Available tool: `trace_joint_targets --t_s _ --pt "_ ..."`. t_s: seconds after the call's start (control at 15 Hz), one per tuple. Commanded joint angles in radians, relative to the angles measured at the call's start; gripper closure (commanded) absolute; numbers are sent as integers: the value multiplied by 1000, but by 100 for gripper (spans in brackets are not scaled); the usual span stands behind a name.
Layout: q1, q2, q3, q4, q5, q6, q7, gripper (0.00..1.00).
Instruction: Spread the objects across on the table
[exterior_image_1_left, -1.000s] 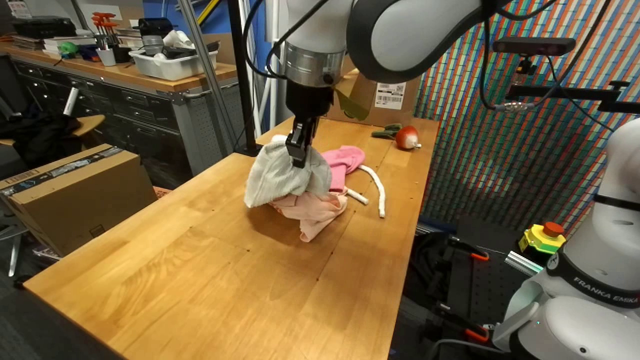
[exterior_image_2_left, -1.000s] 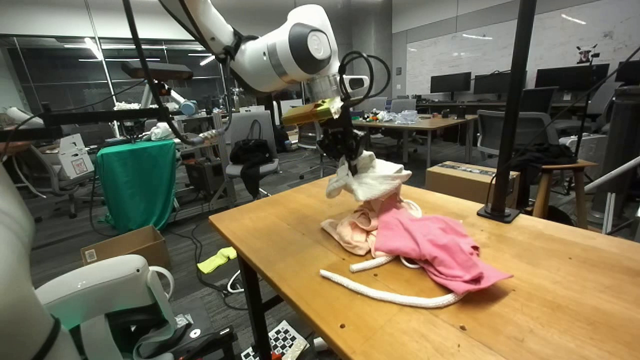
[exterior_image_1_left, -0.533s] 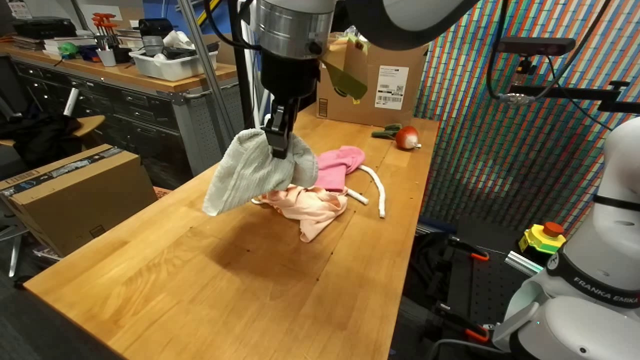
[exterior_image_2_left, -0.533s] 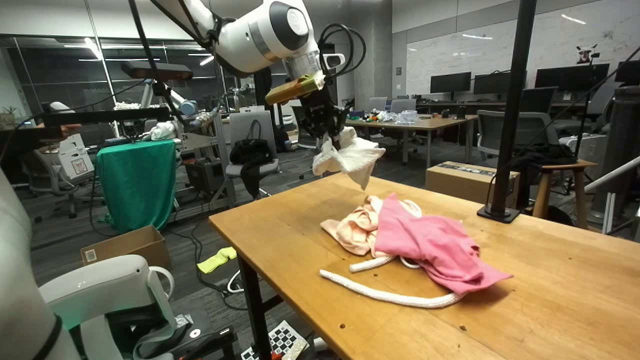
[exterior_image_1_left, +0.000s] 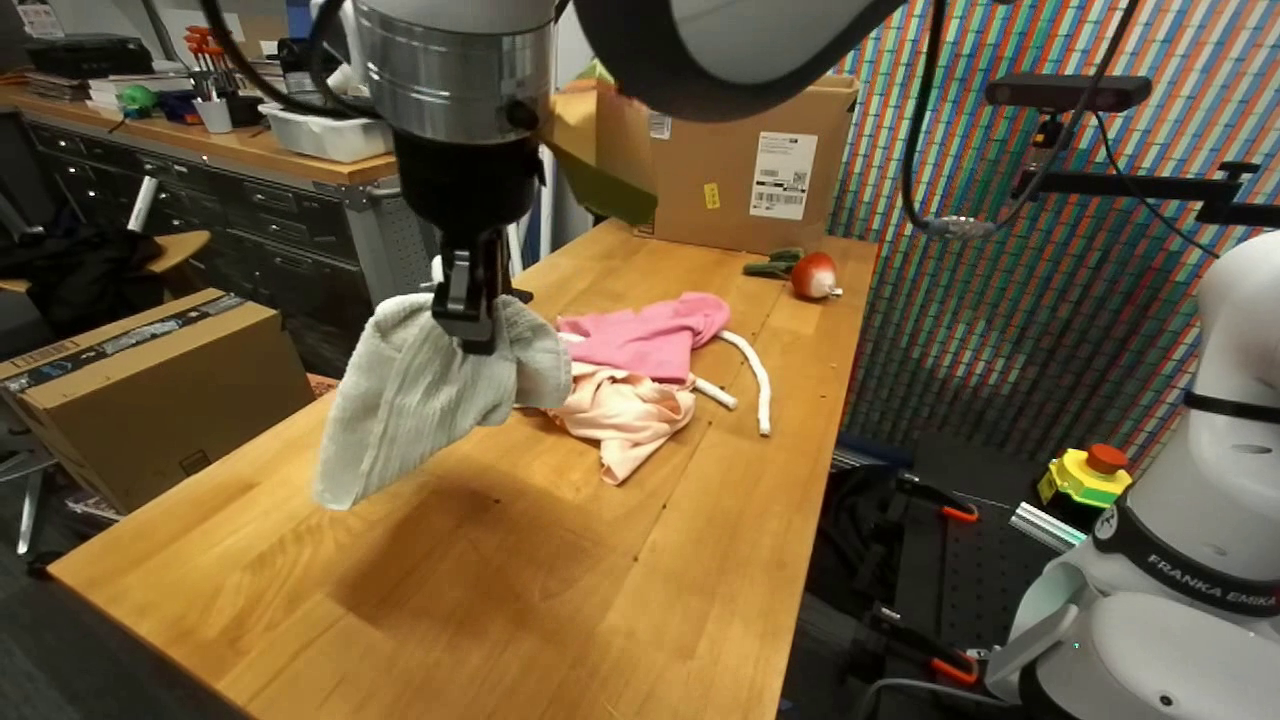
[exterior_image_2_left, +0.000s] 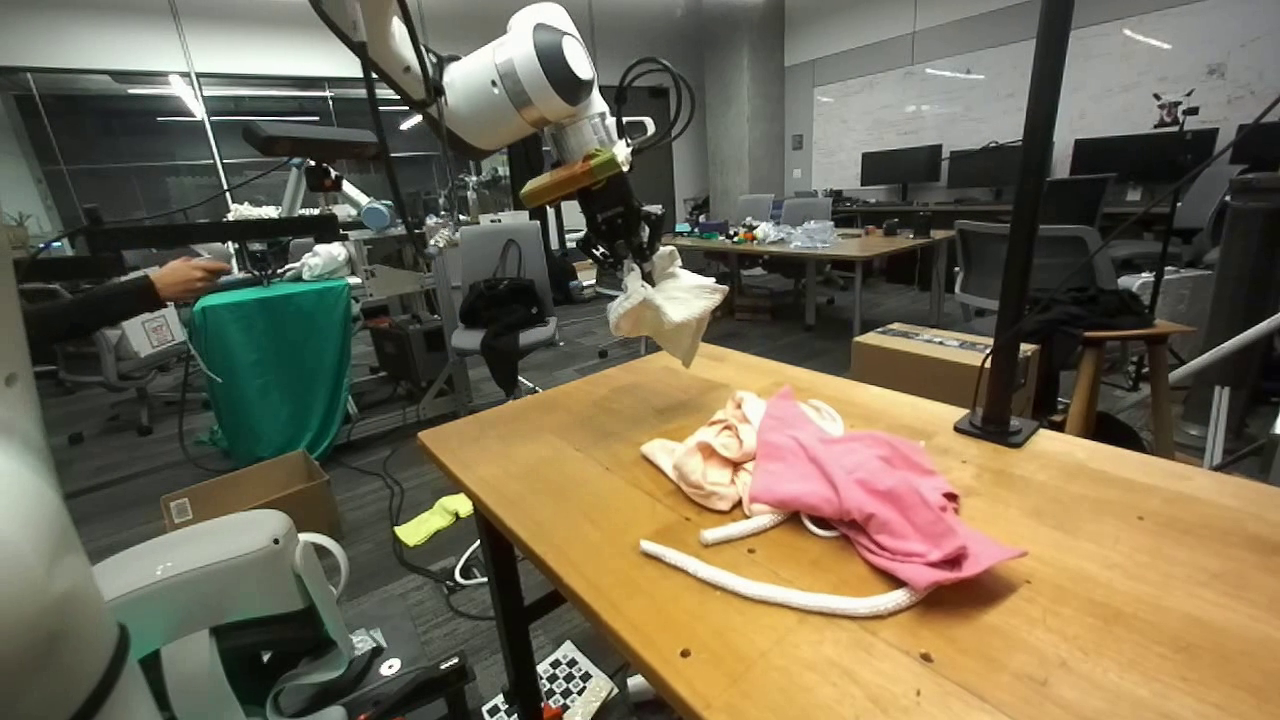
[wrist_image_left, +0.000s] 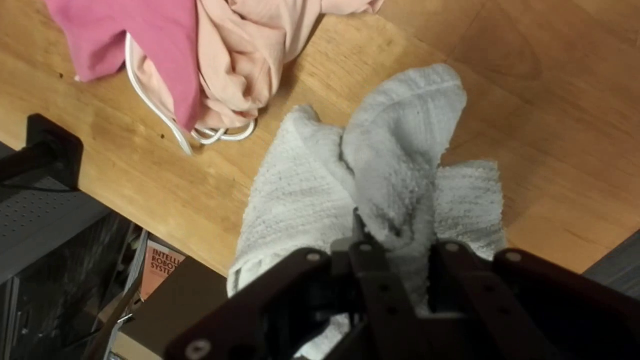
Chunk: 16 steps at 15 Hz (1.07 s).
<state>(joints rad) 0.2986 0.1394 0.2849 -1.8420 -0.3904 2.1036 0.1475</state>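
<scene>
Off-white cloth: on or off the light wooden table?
Off: the off-white cloth hangs in the closed jaws, its shadow offset on the light wooden table.

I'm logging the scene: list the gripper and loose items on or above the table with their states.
Off-white cloth: gripped, hanging in the air
Gripper: shut on that cloth
Peach cloth: bunched up
Pink cloth: rumpled, partly over the peach one
White rope: curved, partly under the pink cloth
Thin white cord: looped, partly covered
Radish-shaped object: on its side
Cardboard box: standing, top mostly hidden
</scene>
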Motion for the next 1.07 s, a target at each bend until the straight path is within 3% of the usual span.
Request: trace_joint_targets --t_s 0.0,0.6,0.73,1.0 --pt "53 138 -14 150 -90 -11 53 89" --pt "170 323 -135 267 -174 249 355 89" --pt "190 338 -165 277 -178 277 383 55" --pt "206 341 -203 276 -182 299 384 26"
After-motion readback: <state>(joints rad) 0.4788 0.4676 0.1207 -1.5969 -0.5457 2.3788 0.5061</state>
